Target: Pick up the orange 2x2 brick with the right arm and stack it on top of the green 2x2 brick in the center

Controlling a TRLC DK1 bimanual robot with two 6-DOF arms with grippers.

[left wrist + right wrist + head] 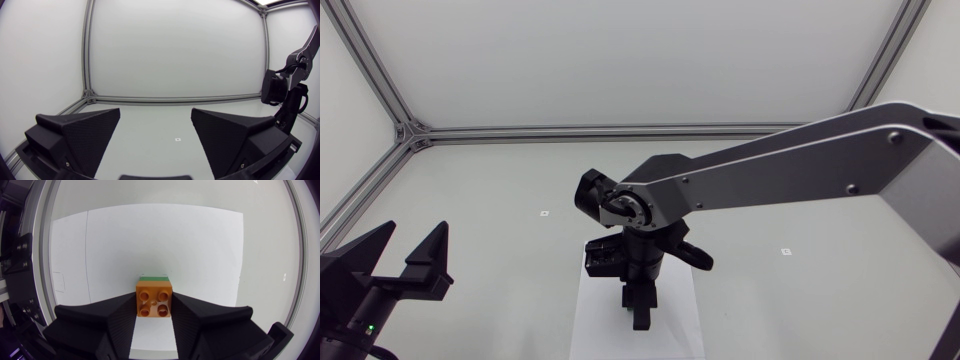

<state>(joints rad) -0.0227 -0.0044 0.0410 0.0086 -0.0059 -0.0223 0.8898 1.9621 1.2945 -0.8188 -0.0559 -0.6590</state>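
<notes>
Clamped between the two black fingers of the right tool [153, 306]: an orange brick [154, 297], four studs up, touched by one finger on each side. Sits right over a green brick [153, 277], visible in the right wrist view only as a thin strip just past the orange one's far edge. Impossible to tell whether pressed fully down onto it or merely held against its top. Beneath both, a white sheet [150, 240], flat on the pale grey counter [265, 255].

Seen from the head view: right arm [790, 165] in from the right edge and across to the middle, silver link slanting down to a black wrist, tool pointing straight down over the sheet near the counter's front edge. Hides both bricks from above. Just beside the wrist, a looped black cable [698, 258].

Off at the front left corner, the left tool [415, 235], well apart from the sheet and the bricks. Fingers spread wide, tips toward the back of the counter, bare grey surface between them in the left wrist view. On the body behind the fingers, a small green light [367, 327].

On the counter, a small white marker [544, 213] left of the right arm's wrist, and a second one on the right side, in front of the silver link. In the left wrist view, the right arm's black wrist off to one side of the left tool, upright above the counter.
</notes>
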